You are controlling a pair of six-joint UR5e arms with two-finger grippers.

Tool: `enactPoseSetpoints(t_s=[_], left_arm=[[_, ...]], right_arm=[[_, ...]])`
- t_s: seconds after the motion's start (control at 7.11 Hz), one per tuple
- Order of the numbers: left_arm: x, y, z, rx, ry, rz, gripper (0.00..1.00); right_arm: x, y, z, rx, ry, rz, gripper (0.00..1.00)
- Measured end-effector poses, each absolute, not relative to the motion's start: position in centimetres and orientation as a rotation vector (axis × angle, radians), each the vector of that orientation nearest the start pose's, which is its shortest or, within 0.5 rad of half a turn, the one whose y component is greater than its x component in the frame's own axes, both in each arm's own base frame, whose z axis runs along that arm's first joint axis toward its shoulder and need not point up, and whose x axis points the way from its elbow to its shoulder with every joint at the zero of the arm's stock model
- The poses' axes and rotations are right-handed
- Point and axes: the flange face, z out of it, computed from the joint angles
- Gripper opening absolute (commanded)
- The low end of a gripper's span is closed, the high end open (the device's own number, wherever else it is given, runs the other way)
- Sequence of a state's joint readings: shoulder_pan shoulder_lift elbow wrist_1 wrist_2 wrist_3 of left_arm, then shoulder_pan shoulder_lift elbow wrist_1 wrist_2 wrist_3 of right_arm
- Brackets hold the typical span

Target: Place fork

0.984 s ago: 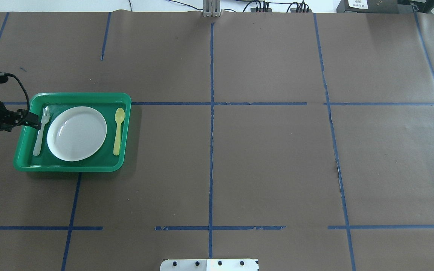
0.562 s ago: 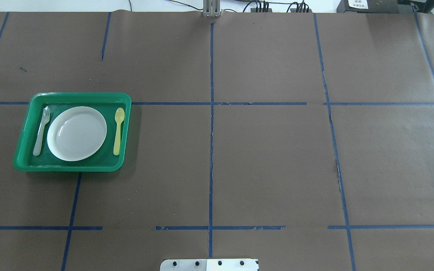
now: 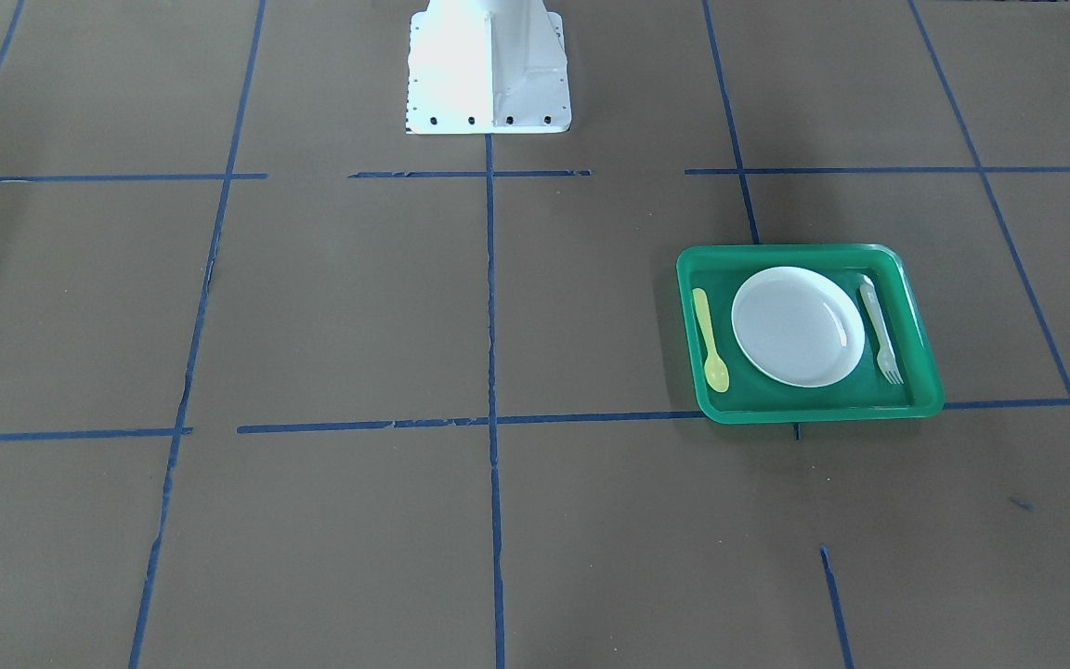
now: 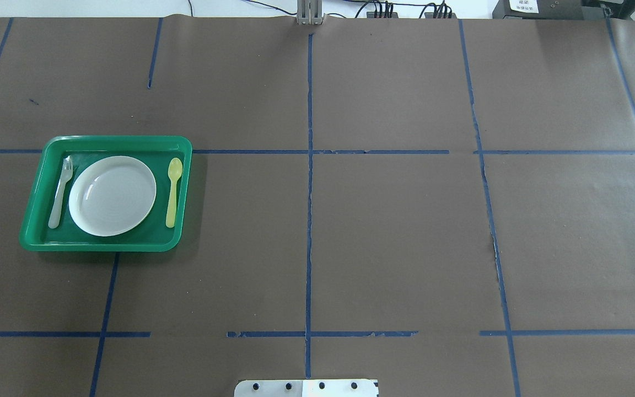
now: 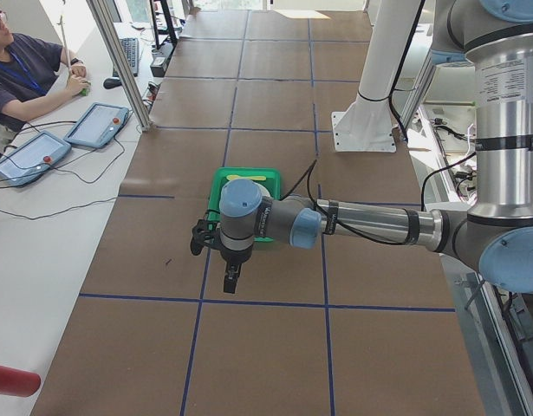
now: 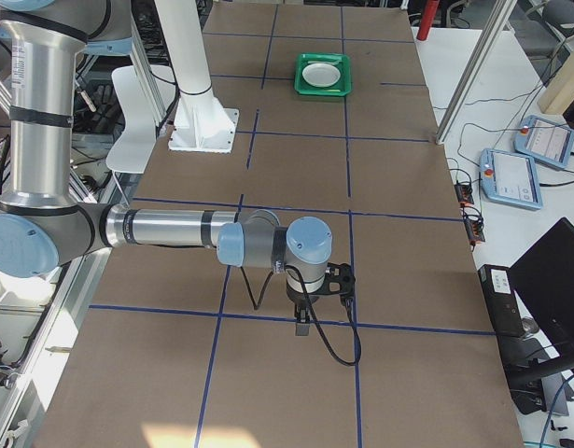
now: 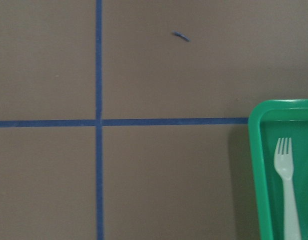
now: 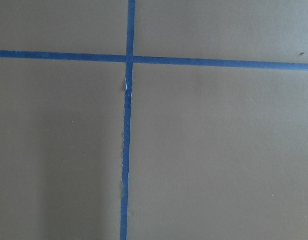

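The fork (image 4: 59,194) lies flat inside the green tray (image 4: 102,246) on the worktop (image 4: 394,231). It sits between the tray's left wall and the white plate (image 4: 112,196). Its long axis runs near-to-far, slightly slanted, with the tines pointing away from the robot. A yellow spoon (image 4: 172,193) lies on the plate's other side. The left pincer (image 5: 232,277) and the right pincer (image 6: 303,322) hang above bare worktop; I cannot tell whether either is spread or pressed together.

Even, bright light throughout; the white base (image 3: 487,70) glares, and the green tray (image 4: 33,209) casts a soft shadow.
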State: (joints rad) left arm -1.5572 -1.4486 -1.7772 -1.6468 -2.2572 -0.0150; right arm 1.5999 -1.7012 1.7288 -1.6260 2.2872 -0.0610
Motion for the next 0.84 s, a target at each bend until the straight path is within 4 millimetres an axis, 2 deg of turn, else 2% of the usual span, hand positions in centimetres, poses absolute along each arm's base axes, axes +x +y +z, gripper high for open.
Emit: enactPoseSetpoints(t_s=[0.14, 0.28, 0.84], left_arm=[[-8.4, -44.2, 61.9, 0.126, 0.684, 0.060, 1.00], [-9.3, -43.7, 62.3, 0.120, 0.685, 0.062, 1.00], [-9.7, -43.9, 61.8, 0.133, 0.684, 0.070, 1.00]], right_arm=[[8.1, -43.2, 65.1, 0.006, -0.717, -0.021, 1.00], [8.1, -43.2, 65.1, 0.006, -0.717, -0.021, 1.00], [8.1, -43.2, 65.1, 0.006, -0.717, -0.021, 1.00]])
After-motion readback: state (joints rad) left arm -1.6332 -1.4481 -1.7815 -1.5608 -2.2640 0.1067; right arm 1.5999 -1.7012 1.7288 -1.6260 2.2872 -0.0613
